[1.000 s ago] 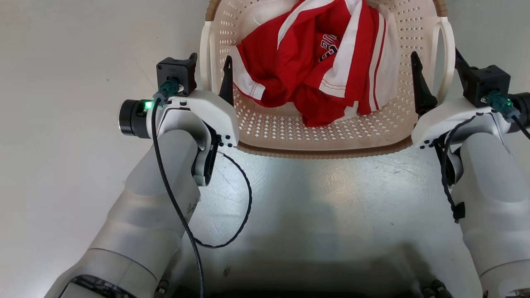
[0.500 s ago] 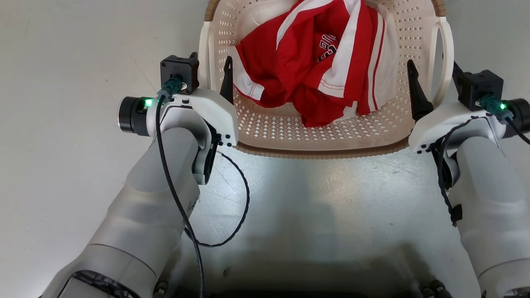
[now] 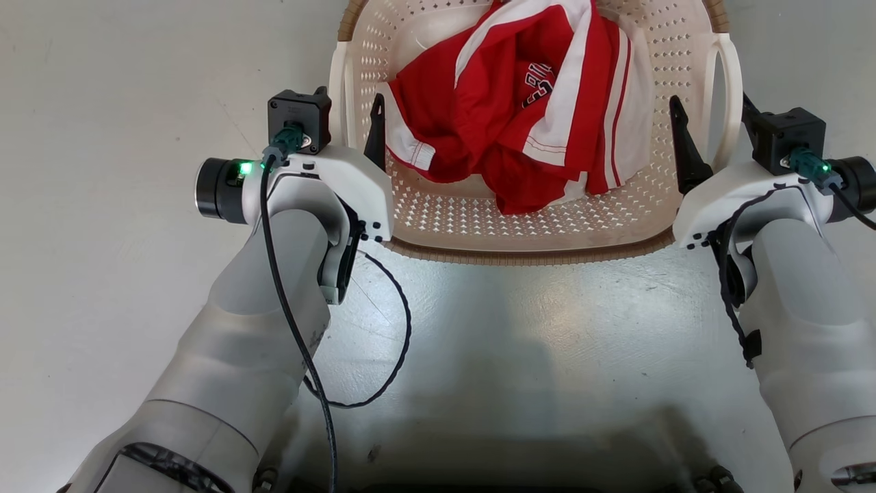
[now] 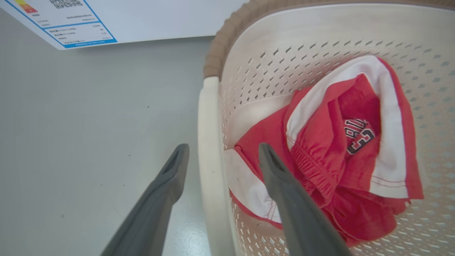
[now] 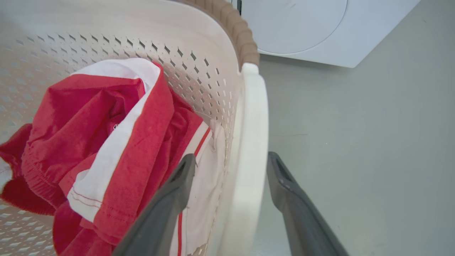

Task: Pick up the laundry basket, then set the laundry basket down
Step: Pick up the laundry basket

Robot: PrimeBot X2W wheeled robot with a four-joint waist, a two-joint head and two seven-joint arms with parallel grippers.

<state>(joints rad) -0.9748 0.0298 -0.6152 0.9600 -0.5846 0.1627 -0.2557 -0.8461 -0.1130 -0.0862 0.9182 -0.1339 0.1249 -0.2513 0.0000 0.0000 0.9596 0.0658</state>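
Left side: my left gripper [image 3: 348, 103] stands fully open astride the left loop handle [image 3: 339, 89] of the laundry basket [image 3: 520, 250]. In the left wrist view one finger is outside the handle, over the floor [image 3: 102, 205], and the other is inside the basket beside the cloth. Nothing is clamped.

Centre: the basket is on the floor directly ahead of me, between both arms. It carries a crumpled red-and-white sports garment [image 3: 506, 123]. I judge it to be resting there, not lifted.

Right side: my right gripper [image 3: 710, 103] is likewise wide open across the right loop handle [image 3: 729, 89], one finger inside, one outside, holding nothing.

Assessment: approach and alignment look complete on both sides. Outstanding items are to close on both handles, lift, then set the basket down. Neither the pick-up nor the set-down is done.
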